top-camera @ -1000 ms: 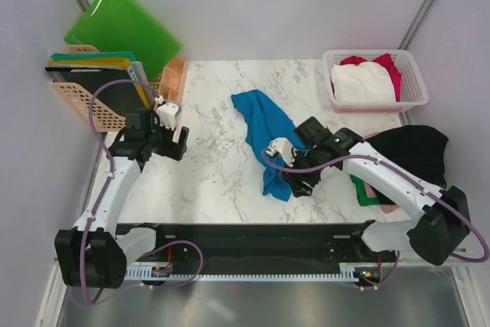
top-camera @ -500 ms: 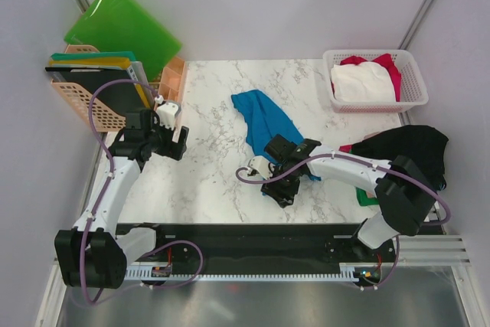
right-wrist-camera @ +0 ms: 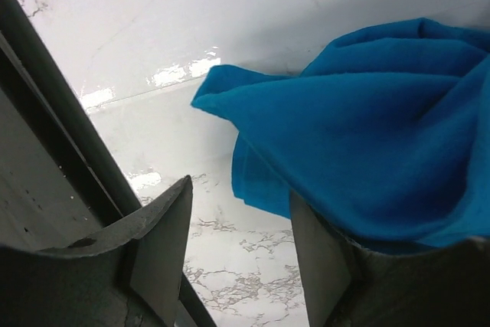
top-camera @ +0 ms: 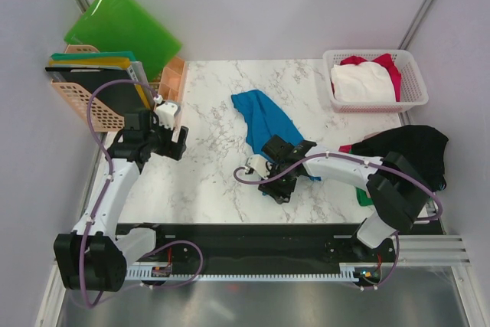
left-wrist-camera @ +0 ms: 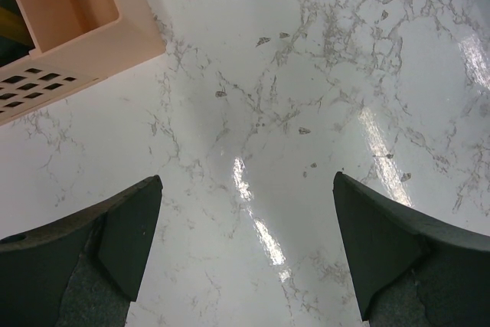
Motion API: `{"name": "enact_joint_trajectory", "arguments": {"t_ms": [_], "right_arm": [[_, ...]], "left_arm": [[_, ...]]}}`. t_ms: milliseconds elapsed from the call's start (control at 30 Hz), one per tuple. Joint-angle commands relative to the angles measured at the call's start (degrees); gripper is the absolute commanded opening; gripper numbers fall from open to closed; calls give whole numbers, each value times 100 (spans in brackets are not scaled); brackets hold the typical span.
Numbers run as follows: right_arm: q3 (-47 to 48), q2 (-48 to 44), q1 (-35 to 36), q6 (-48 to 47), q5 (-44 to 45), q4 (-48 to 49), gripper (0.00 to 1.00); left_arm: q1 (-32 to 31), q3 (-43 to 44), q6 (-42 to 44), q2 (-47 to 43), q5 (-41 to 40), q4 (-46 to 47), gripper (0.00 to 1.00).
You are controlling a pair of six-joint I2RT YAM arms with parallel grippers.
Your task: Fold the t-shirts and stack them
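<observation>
Mid-bench: one blue shirt (top-camera: 264,120), near end just at right end effector (right-wrist-camera: 241,189). Released, jaws apart, cloth edge against one finger. Left end effector (left-wrist-camera: 246,180) released wide over bare bench (top-camera: 214,174), beside peach basket (top-camera: 76,101), well apart from shirt. Right edge: one black shirt (top-camera: 409,151), green one (top-camera: 366,198) beneath. Far right, one white basket (top-camera: 413,97): one white shirt (top-camera: 361,82), one red (top-camera: 390,67). White marble top; pale walls; green folder (top-camera: 122,24) far left.

A white marble-patterned surface (top-camera: 222,112) carries a white lattice basket (top-camera: 367,106) at its far right corner. At its far left corner stand a peach lattice basket (top-camera: 76,101) and a small peach bin (top-camera: 174,76), with green folders (top-camera: 122,28) leaning behind them.
</observation>
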Motion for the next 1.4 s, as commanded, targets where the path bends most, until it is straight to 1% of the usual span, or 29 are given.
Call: {"name": "enact_joint_trajectory", "arguments": {"t_ms": [0, 167, 267, 333, 367, 400, 433, 467, 567, 633, 667, 733, 767, 833, 867, 900, 933, 967, 1033, 1067, 1133, 1200, 1367], "right_arm": [[9, 71, 0, -76, 246, 263, 61], [-114, 239, 9, -146, 431, 439, 61], [-202, 309, 0, -103, 387, 518, 60], [-237, 353, 0, -85, 335, 562, 56], [-237, 379, 9, -67, 317, 588, 49], [-237, 388, 0, -59, 317, 580, 40], [-228, 388, 9, -41, 317, 589, 6], [-220, 388, 9, 11, 317, 580, 0], [-141, 214, 0, -15, 281, 440, 0], [105, 29, 0, -58, 299, 238, 0], [262, -285, 0, -58, 308, -41, 0], [982, -699, 9, -50, 351, -350, 0], [1750, -1102, 18, -50, 543, -630, 0], [2702, -1386, 18, -119, 790, -939, 0], [3238, -1526, 9, -155, 913, -1254, 0], [4375, -1545, 18, -216, 1080, -1405, 0], [4952, -1545, -313, -321, 959, -1580, 0], [5601, -1685, -516, -313, 923, -1434, 0], [6211, -1782, -606, -480, 1211, -1406, 0], [6823, -1774, -719, -463, 1152, -1476, 0], [7188, -1765, -965, -454, 916, -1538, 0], [7260, -1861, -1028, -436, 853, -1556, 0], [6594, -2195, -1037, -551, 1221, -1372, 0]], "left_arm": [[-31, 69, 15, -173, 14, 53, 100], [-31, 69, 24, -190, 32, 53, 100], [-31, 42, 24, -199, 23, 45, 100], [-31, 42, 33, -190, 23, 44, 100], [-31, 42, 24, -182, 23, 53, 100], [-31, 51, 24, -181, 23, 45, 100], [-31, 60, 24, -190, 32, 53, 100], [-31, 60, 15, -190, 23, 53, 100], [-31, 51, 15, -182, 23, 44, 100], [-31, 25, 15, -181, 23, 62, 100], [-31, 25, 32, -181, 6, 45, 100], [-31, 16, 33, -155, 5, 71, 100], [-31, 16, 33, -138, 5, 71, 100], [-31, 51, 24, -59, 32, 80, 100], [-31, 51, 24, -32, 49, 71, 100], [-31, 69, 15, -23, 67, 79, 100], [-31, 69, 15, -23, 76, 71, 100], [-31, 77, -2, -32, 84, 71, 100], [-31, 60, -2, -49, 58, 62, 100], [-31, 34, 6, -93, 23, 62, 100], [-31, 16, 15, -120, -3, 71, 100], [-22, 16, 6, -120, -12, 53, 100], [-22, 42, 6, -58, 14, 62, 100]]}}
